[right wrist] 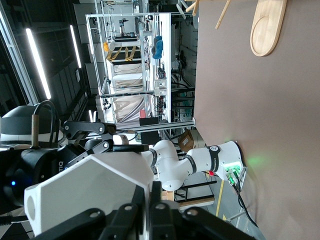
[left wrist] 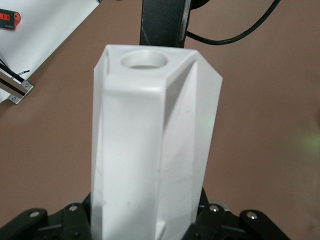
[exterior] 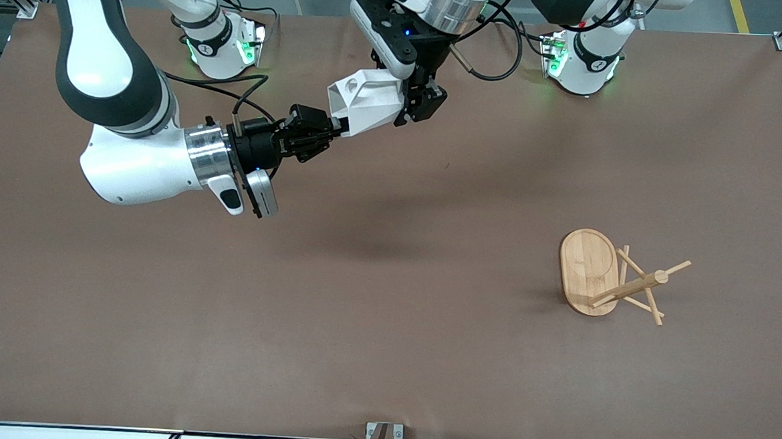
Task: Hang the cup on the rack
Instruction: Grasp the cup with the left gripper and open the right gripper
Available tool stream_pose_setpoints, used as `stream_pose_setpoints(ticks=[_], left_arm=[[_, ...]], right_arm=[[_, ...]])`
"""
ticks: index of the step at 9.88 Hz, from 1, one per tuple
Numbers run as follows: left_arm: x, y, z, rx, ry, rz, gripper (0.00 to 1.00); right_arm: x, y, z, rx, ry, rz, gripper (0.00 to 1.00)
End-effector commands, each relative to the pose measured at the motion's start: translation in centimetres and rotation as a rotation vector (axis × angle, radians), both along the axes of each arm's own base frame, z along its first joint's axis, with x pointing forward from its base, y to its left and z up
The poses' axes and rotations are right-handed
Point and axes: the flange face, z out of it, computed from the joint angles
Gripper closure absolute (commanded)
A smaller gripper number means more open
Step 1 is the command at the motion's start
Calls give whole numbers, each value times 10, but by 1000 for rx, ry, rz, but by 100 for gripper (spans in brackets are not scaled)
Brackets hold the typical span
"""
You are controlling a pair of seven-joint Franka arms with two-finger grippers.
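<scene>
The white faceted cup (exterior: 369, 103) is held in the air over the table's middle, toward the robots' bases, lying roughly level. My right gripper (exterior: 334, 127) is shut on its rim wall, as the right wrist view (right wrist: 156, 200) shows, with the cup (right wrist: 90, 192) beside the fingers. My left gripper (exterior: 412, 107) is shut on the cup's other end; in the left wrist view (left wrist: 150, 222) the cup (left wrist: 150, 150) fills the middle, handle hole away from the camera. The bamboo rack (exterior: 589, 270) stands upright toward the left arm's end, well away from both grippers.
The rack's post, with its pegs (exterior: 642, 286), points upward. Its oval base also shows in the right wrist view (right wrist: 267, 25). Both arm bases and cables stand along the table's edge by the robots. Brown tabletop lies all around.
</scene>
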Motion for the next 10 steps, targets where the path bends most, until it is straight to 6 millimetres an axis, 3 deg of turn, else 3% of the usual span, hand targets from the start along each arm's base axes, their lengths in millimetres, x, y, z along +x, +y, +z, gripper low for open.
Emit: stream_pose_setpoints(ticks=[1, 4, 6, 8, 10], left_arm=[[2, -5, -13, 21, 7, -16, 88], [15, 6, -17, 39, -4, 6, 92], [31, 7, -36, 78, -34, 7, 92], [60, 18, -56, 56, -40, 41, 92], [86, 49, -68, 70, -17, 100, 93]], right_arm=[[-8, 0, 8, 14, 14, -10, 0], [-8, -3, 11, 8, 6, -13, 0], [0, -15, 8, 3, -3, -37, 0], [18, -56, 3, -118, -59, -81, 0], [32, -100, -7, -246, -100, -125, 0]])
